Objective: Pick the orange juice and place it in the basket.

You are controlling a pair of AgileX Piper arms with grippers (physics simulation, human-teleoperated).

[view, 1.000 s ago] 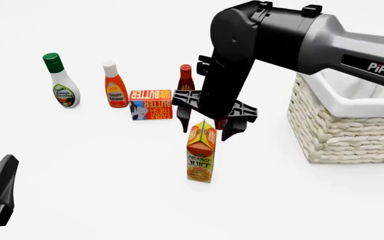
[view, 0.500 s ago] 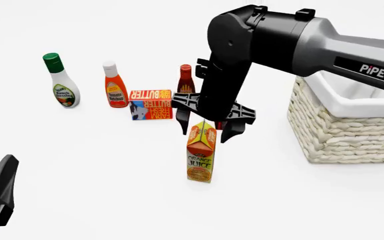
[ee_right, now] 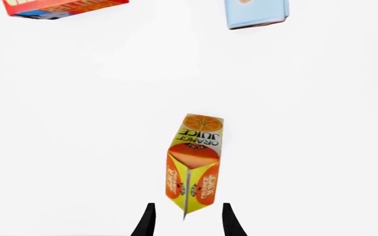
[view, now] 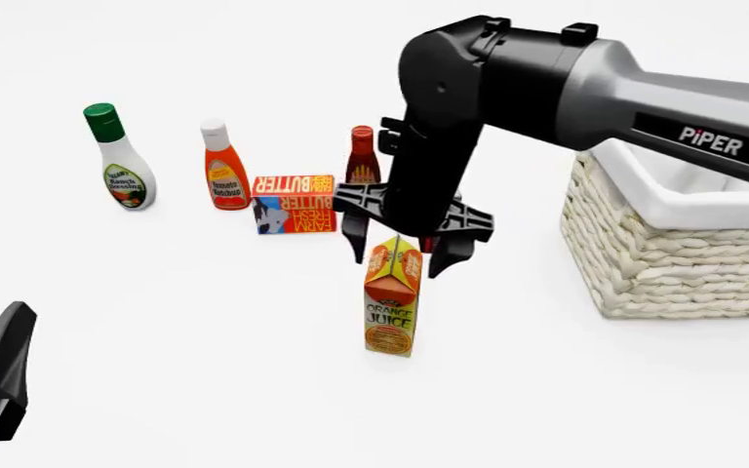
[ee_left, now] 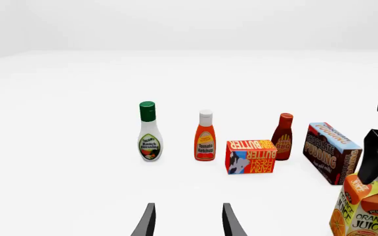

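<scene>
The orange juice (view: 392, 302) stands upright on the white table (view: 192, 322), a tall gable-top carton — orange roof panels over yellow-orange sides, with "ORANGE JUICE" in dark letters and an orange-fruit picture low on its face. It sits in front of the butter box (view: 294, 204) and well to the left of the basket (view: 687, 249), a cream woven wicker basket with white cloth folded over its rim.

The right gripper (view: 401, 252) hangs directly above the carton, pointing down. Its jaws are spread, one finger on each side of the carton's ridge; in the right wrist view the two fingertips (ee_right: 147, 221) flank the gable peak with a gap on either side, not touching it.

The left gripper (ee_left: 187, 223) is low at the near left of the table, well apart from everything — its two fingers are parted with nothing between them.

Along the back stand a ranch dressing bottle (view: 121, 166) with a green cap, a tomato ketchup bottle (view: 223, 168) with a white cap and a dark red BBQ sauce bottle (view: 362, 156). The left wrist view also shows a brown chocolate pudding box (ee_left: 332, 152) behind the carton.
</scene>
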